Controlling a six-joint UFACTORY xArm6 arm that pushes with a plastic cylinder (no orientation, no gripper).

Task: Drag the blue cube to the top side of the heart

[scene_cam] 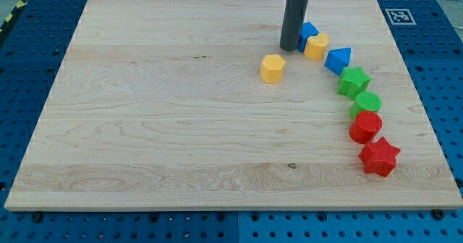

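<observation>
The blue cube sits near the view's top, partly hidden behind my dark rod. A yellow block that looks like the heart touches the cube on its lower right side. My tip rests on the board right against the cube's left side and just left of the yellow heart.
A yellow hexagon-like block lies lower left of the tip. From the heart a curved row runs down the view's right: a blue wedge-shaped block, a green star, a green round block, a red round block, a red star.
</observation>
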